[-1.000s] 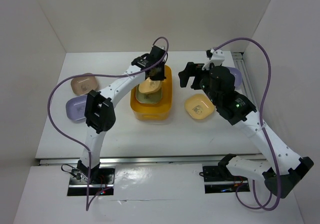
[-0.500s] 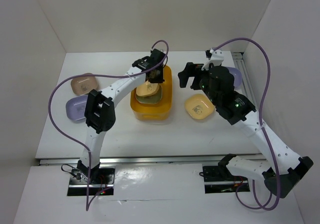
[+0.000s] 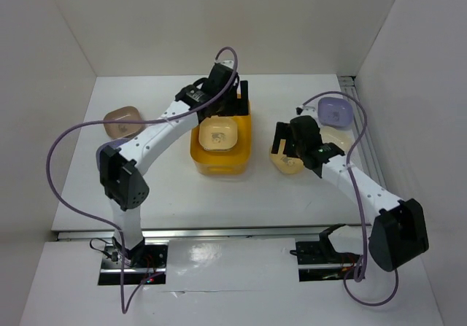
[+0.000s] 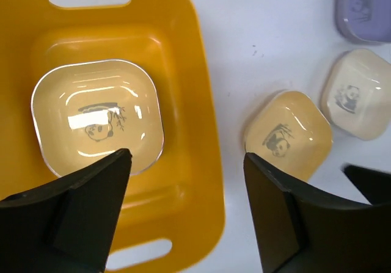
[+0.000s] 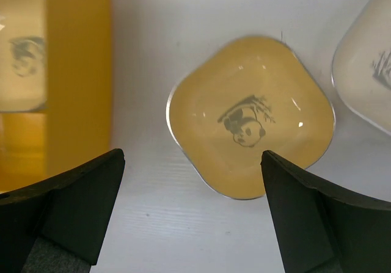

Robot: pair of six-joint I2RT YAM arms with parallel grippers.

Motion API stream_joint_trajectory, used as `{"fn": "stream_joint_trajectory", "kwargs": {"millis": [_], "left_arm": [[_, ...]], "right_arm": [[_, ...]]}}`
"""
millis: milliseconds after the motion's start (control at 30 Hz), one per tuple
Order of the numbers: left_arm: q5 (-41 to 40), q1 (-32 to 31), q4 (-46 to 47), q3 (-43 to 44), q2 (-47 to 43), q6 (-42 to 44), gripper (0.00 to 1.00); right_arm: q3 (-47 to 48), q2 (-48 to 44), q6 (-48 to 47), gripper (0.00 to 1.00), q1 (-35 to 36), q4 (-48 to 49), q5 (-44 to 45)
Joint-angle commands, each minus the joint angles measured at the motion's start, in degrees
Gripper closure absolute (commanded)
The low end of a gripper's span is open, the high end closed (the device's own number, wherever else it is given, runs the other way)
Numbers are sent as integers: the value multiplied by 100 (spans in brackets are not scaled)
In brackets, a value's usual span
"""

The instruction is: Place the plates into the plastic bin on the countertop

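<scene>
We look down on a flat white bench (image 3: 182,187) enclosed by white walls. The white left arm (image 3: 153,133) and white right arm (image 3: 350,184) reach up from the bottom of the frame.

Near the centre of the frame sits a yellow-orange rectangular plastic tub (image 3: 219,167) with rounded corners and a handle slot at each end. Inside it lies a pale yellow rounded-square shallow dish (image 3: 219,133) with a small panda mark in its middle.

In the left wrist view, the left hand (image 4: 186,157) hangs above the tub. Its 2 dark fingers (image 4: 73,218) are spread wide at the bottom of the frame and hold nothing. The dish in the tub shows at the upper left of that view.

In the right wrist view, the right hand (image 5: 192,157) hovers over a golden yellow rounded-square dish (image 5: 250,117). This dish rests on the bench just right of the tub, apart from its wall. The hand is also fully open and empty, with the dish showing between and beyond its fingers (image 5: 330,218).

Just beside the golden dish, toward the upper right of the overhead view, lies a cream rounded-square dish (image 4: 357,93). A lavender rounded-square dish (image 3: 334,109) lies beyond the cream one, near the right wall.

At the left of the overhead view, well apart from the tub, a taupe rounded-square dish (image 3: 121,120) rests on the bench.
</scene>
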Motion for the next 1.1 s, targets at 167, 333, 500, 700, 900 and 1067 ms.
{"fn": "stream_joint_trajectory", "kwargs": {"millis": [167,333,500,700,900,1067], "left_arm": [[-530,-431,73,-1397,-1732,-113,0],[-846,-676,3,-2057,-2216,-176,0],[-672,-879,-76,-2461,-2559,-386,0],[-538,-932,55,-2848,-3086,-386,0],[-741,-994,55,-2963,-3456,-386,0],[-794,-1046,3,-3016,-3658,-386,0]], "right_arm": [[-396,163,1352,1,-41,-13,1251],[-940,-119,2117,0,-94,-137,1699],[-1424,214,2364,0,-453,354,1182],[-1933,470,2461,18,-578,1198,962],[-1953,848,2461,73,-630,1446,900],[-1838,918,2680,100,-630,1270,1031]]}}
